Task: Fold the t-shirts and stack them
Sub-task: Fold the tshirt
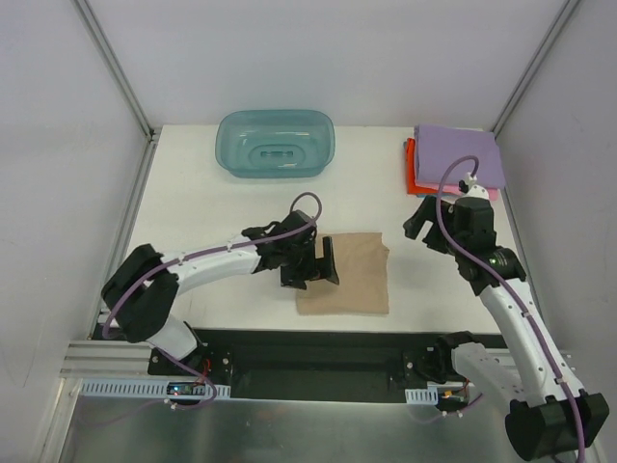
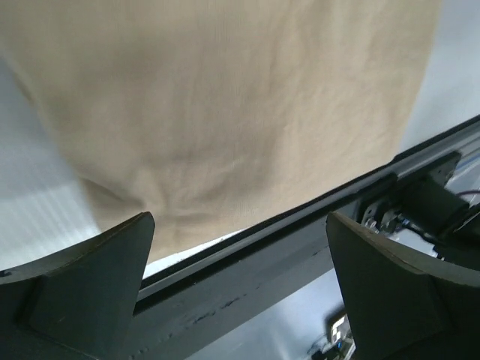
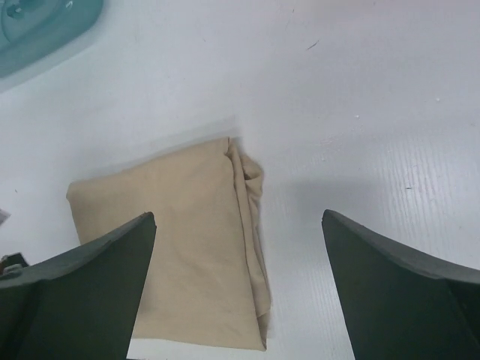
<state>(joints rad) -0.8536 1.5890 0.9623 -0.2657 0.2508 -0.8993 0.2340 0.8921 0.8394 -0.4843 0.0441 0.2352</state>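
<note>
A tan-beige t-shirt (image 1: 349, 278) lies folded into a rectangle near the table's front edge. It also shows in the left wrist view (image 2: 225, 97) and the right wrist view (image 3: 180, 247). My left gripper (image 1: 318, 264) is open and empty, low over the shirt's left edge; in its own view (image 2: 240, 289) nothing lies between the jaws. My right gripper (image 1: 422, 230) is open and empty above bare table to the right of the shirt (image 3: 240, 289). A stack at the back right has a lilac-purple shirt (image 1: 461, 154) on top, a red-orange shirt (image 1: 412, 174) and a pink edge (image 1: 493, 193) under it.
A translucent teal plastic tub (image 1: 277, 143) stands at the back centre; its corner shows in the right wrist view (image 3: 37, 22). A black rail (image 2: 285, 247) runs along the table's front edge just below the tan shirt. Frame posts and walls close in both sides.
</note>
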